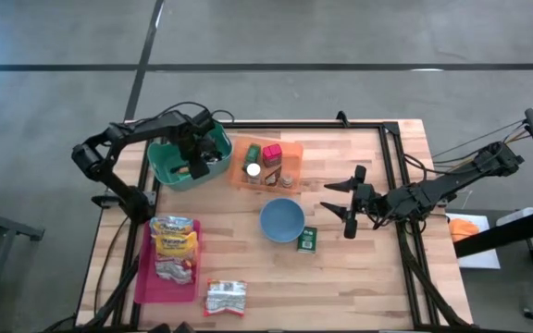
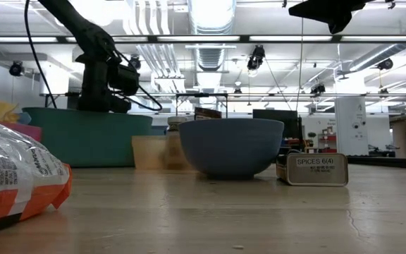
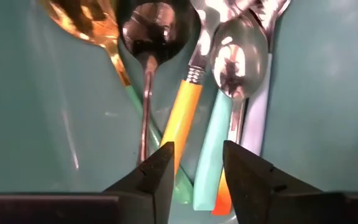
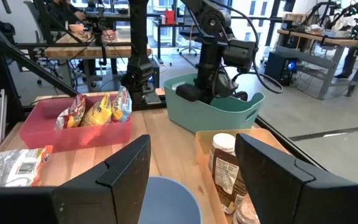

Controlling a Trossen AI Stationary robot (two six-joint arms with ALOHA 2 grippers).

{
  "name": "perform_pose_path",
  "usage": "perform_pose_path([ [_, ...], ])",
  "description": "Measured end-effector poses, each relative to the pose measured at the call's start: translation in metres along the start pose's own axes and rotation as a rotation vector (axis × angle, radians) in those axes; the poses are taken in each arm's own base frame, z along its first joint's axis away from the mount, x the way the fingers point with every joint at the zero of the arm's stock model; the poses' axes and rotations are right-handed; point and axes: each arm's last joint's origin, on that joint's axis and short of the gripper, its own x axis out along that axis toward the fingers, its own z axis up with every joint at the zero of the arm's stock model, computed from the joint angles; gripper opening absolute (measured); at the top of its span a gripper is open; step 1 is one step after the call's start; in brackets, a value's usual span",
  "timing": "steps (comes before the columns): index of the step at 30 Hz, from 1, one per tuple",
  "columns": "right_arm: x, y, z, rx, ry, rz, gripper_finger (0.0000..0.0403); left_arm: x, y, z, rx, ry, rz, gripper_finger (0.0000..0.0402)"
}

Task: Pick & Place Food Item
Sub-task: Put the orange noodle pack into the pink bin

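Two black jointed arms trailing black cables, angular jaws.

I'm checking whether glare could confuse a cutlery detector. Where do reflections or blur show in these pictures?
Left wrist view: bright highlights on the spoon bowls inside the teal bin. Low view: the snack bag up close is soft; ceiling lights flare. High view: even light, no strong glare.
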Motion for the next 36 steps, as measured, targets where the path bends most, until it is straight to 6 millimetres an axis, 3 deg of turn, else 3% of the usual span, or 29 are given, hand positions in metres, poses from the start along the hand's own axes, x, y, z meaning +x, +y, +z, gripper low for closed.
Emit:
perform_pose_path([
  [10,0.000,0.000,0.000,0.000,0.000,0.000,0.0231,-0.027,0.002,0.004,-0.101,0.045,0.051,0.0167],
  [15,0.000,0.000,0.000,-0.007,0.000,0.000,0.0231,-0.048,-0.010,0.003,-0.152,0.053,0.052,0.0167],
  [22,0.000,0.000,0.000,-0.006,-0.001,0.000,0.0231,-0.078,-0.070,-0.012,-0.003,-0.062,0.059,0.0168],
  [28,0.000,0.000,0.001,0.001,-0.006,0.000,0.0231,-0.103,-0.136,-0.043,0.062,-0.199,0.014,0.0168],
  [36,0.000,0.000,0.001,0.050,-0.010,0.001,0.0231,-0.108,-0.203,-0.082,0.041,-0.266,-0.032,0.0168],
])
